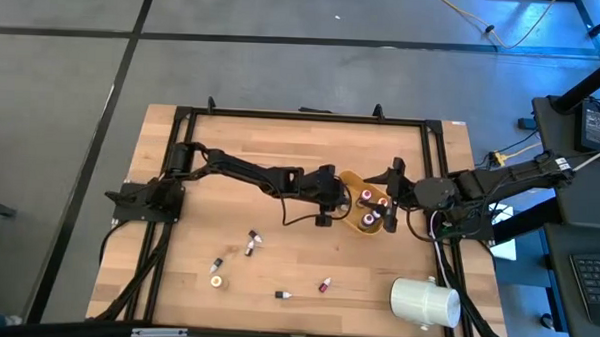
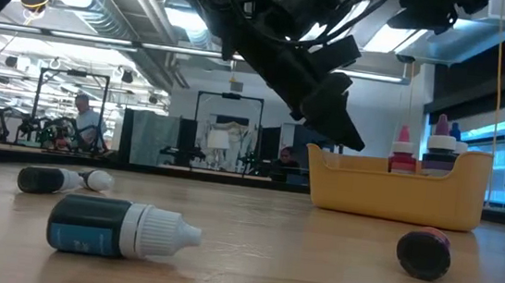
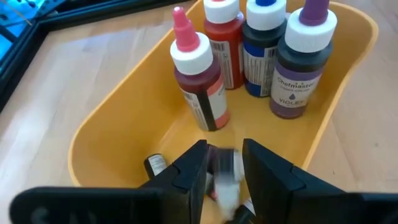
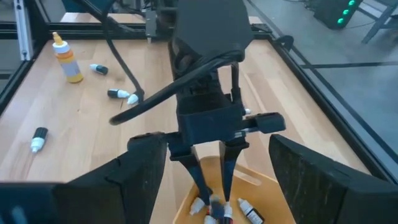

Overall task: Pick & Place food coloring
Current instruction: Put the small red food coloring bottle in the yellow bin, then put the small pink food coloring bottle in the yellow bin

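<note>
The yellow-orange bowl [image 1: 352, 182] sits mid-table and holds several upright dropper bottles [image 3: 205, 81]. Small food coloring bottles [image 4: 247, 210] lie on its floor. My left gripper [image 3: 225, 163] points down into the bowl's left end, its fingers slightly apart. A tiny bottle [image 3: 222, 179] shows blurred between and just below the fingertips. My right gripper [image 4: 231, 171] is partly open at the bowl's right end, one finger on either side. More tiny bottles [image 1: 250, 243] lie on their sides on the table's near left part. My left gripper comes from above, pointing down into the bowl. The tiny bottle [image 4: 216, 202] shows blurred at its fingertips [image 3: 194, 163]. I cannot tell whether the fingers touch it.
A big white cylinder [image 1: 425, 301] lies at the near right. An orange upright bottle [image 4: 65, 59] and loose small bottles [image 1: 324, 286] stand and lie on the near left half. In the low view a dark bottle [image 2: 119, 229] lies in front. A black frame [image 1: 302, 116] borders the table.
</note>
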Robot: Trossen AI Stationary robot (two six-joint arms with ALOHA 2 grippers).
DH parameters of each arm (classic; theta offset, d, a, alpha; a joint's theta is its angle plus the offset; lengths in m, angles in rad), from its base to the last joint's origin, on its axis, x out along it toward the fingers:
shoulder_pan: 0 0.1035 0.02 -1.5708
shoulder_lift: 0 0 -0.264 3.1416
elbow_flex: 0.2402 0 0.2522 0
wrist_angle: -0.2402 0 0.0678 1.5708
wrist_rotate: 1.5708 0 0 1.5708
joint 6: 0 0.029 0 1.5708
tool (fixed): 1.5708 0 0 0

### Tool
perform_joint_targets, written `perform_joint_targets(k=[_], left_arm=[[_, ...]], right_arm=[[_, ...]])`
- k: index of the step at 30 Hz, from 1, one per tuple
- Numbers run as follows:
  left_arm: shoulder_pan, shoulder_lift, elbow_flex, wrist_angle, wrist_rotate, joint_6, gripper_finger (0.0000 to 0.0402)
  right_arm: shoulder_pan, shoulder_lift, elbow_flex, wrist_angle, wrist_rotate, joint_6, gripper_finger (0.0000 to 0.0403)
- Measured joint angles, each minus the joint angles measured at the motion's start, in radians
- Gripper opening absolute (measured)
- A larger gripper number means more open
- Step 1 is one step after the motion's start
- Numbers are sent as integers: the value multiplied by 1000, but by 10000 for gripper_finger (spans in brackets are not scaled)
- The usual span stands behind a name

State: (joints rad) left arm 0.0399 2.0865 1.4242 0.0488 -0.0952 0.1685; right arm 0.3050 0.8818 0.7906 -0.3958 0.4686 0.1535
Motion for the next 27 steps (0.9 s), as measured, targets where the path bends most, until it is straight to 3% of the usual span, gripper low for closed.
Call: perform_joint_targets(k=[8,12,17,22,27], left_arm=[[0,-13,0,-39,0,1,95],[-9,-107,0,-112,-1,1,99],[-35,-260,-21,-210,12,-1,97],[-62,-442,-175,-126,9,-70,95],[-89,-578,-409,102,5,-156,98]], right_arm=[[0,5,0,3,-31,-1,284],[8,39,0,17,-110,-5,284],[50,118,0,88,-123,-96,284],[113,218,0,215,-173,-218,284],[173,333,0,348,-184,-238,284]])
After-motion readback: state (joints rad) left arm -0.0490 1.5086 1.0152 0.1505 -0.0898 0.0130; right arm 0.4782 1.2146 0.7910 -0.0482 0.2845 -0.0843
